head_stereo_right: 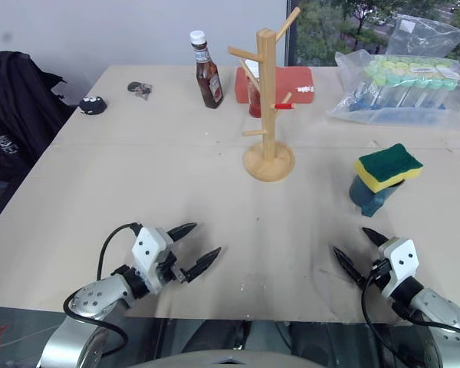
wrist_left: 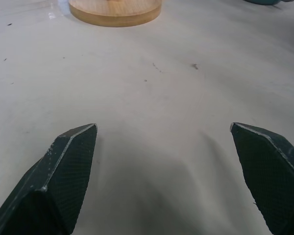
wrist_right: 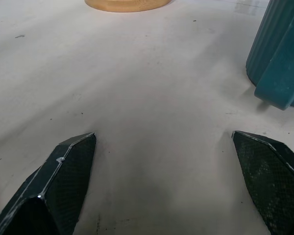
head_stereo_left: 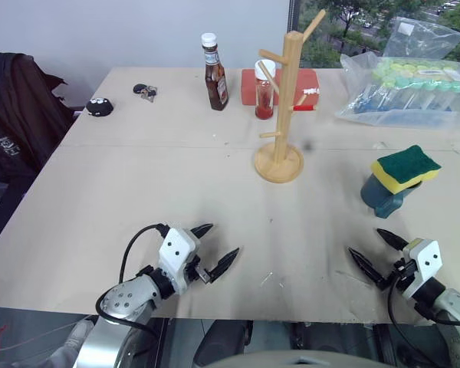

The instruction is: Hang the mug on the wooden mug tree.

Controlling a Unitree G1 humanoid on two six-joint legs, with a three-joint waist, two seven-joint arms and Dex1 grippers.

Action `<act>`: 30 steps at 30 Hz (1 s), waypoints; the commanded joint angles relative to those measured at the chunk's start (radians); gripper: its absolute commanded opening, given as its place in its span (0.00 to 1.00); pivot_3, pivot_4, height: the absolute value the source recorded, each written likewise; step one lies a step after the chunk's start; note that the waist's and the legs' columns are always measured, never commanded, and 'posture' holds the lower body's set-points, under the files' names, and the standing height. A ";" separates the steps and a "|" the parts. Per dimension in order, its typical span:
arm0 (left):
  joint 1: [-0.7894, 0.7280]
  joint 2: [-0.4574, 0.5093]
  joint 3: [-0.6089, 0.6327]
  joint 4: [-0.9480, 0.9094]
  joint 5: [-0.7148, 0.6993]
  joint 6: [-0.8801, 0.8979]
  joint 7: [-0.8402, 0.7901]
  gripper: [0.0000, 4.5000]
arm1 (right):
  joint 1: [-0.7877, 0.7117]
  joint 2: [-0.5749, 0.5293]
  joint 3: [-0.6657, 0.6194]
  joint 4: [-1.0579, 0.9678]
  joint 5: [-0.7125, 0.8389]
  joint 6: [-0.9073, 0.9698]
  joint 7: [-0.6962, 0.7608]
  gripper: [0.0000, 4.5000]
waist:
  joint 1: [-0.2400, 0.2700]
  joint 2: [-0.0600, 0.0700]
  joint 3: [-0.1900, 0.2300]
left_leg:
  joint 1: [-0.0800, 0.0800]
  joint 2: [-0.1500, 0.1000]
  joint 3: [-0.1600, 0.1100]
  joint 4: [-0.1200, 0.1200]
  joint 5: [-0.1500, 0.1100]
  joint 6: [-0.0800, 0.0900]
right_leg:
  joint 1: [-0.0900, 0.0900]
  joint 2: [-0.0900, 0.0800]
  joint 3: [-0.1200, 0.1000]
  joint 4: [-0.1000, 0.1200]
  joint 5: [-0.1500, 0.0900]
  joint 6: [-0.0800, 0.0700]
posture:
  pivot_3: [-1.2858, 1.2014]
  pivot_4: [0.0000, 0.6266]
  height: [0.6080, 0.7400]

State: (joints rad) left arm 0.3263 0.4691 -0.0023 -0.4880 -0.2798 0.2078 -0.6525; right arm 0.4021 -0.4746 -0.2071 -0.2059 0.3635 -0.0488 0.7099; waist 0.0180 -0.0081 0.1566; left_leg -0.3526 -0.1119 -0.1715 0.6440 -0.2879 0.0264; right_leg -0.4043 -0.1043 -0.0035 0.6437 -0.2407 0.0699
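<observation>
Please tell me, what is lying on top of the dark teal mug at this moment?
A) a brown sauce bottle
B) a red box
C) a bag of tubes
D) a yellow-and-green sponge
D: the sponge, green side up with its yellow layer below, rests across the top of the mug, which stands to the right of the wooden mug tree on the table.

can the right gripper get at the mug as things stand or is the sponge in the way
Probably yes. The open right gripper faces bare table up to the mug, so its sides look free. The sponge lies across the mug's mouth, blocking only a grasp from above.
</observation>
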 commanded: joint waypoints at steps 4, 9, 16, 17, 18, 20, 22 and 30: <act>-0.024 0.003 -0.005 -0.005 -0.017 -0.014 -0.020 1.00 | 0.008 -0.014 -0.050 -0.039 0.011 -0.009 -0.006 1.00 | 0.000 0.000 0.000 | 0.000 0.000 0.000 0.000 0.000 0.000 | 0.000 0.000 0.000 0.000 0.000 0.000 | 0.52 0.24 1.00; -0.069 0.014 -0.006 -0.023 -0.032 -0.006 -0.046 1.00 | -0.004 -0.029 -0.128 -0.039 0.026 -0.026 -0.022 1.00 | 0.000 0.000 0.000 | 0.000 0.000 0.000 0.000 0.000 0.000 | 0.000 0.001 0.000 0.000 0.000 0.000 | 0.52 0.24 1.00; -0.270 0.028 -0.040 -0.132 -0.133 0.140 -0.056 1.00 | -0.010 -0.112 -0.301 -0.225 0.090 0.067 -0.068 1.00 | 0.003 0.003 0.002 | -0.003 0.000 0.000 0.003 0.002 -0.003 | -0.001 0.001 -0.001 0.000 0.001 0.001 | 0.52 0.24 1.00; -0.302 0.029 -0.050 -0.140 -0.147 0.159 -0.060 1.00 | -0.019 -0.137 -0.329 -0.264 0.104 0.098 -0.077 1.00 | 0.003 0.003 0.001 | -0.003 0.000 0.000 0.004 0.002 -0.004 | -0.001 0.002 -0.001 0.000 0.001 0.002 | 0.52 0.24 1.00; -0.330 0.029 -0.058 -0.147 -0.162 0.176 -0.064 1.00 | -0.034 -0.162 -0.349 -0.299 0.117 0.130 -0.087 1.00 | 0.001 0.003 0.001 | -0.004 0.000 0.000 0.005 0.002 -0.004 | -0.001 0.002 -0.001 0.000 0.001 0.002 | 0.52 0.24 1.00; -0.374 0.029 -0.072 -0.158 -0.182 0.204 -0.066 1.00 | -0.084 -0.207 -0.367 -0.353 0.140 0.197 -0.116 1.00 | -0.004 0.003 0.002 | -0.004 -0.001 0.001 0.005 0.002 -0.004 | -0.001 0.002 0.000 0.000 0.002 0.002 | 0.52 0.24 1.00; -0.409 0.026 -0.084 -0.166 -0.196 0.229 -0.063 1.00 | -0.153 -0.249 -0.350 -0.385 0.148 0.259 -0.141 1.00 | -0.006 0.002 0.002 | -0.004 0.000 0.003 0.006 0.002 -0.004 | -0.002 0.002 0.000 0.000 0.002 0.002 | 0.52 0.24 1.00; -0.472 0.027 -0.105 -0.190 -0.223 0.276 -0.054 1.00 | -0.341 -0.303 -0.196 -0.416 0.120 0.439 -0.190 1.00 | 0.006 0.000 0.002 | -0.010 -0.001 0.000 0.007 0.003 -0.004 | -0.005 0.002 -0.001 -0.001 0.002 0.001 | 0.52 0.24 1.00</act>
State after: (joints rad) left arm -0.1390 0.4917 -0.1144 -0.6205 -0.4811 0.4868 -0.7110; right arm 0.0767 -0.7631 -0.3988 -0.6030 0.4918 0.3857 0.5335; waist 0.0236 -0.0081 0.1590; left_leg -0.3630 -0.1131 -0.1709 0.6511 -0.2855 0.0232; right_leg -0.4096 -0.1030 -0.0040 0.6426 -0.2386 0.0712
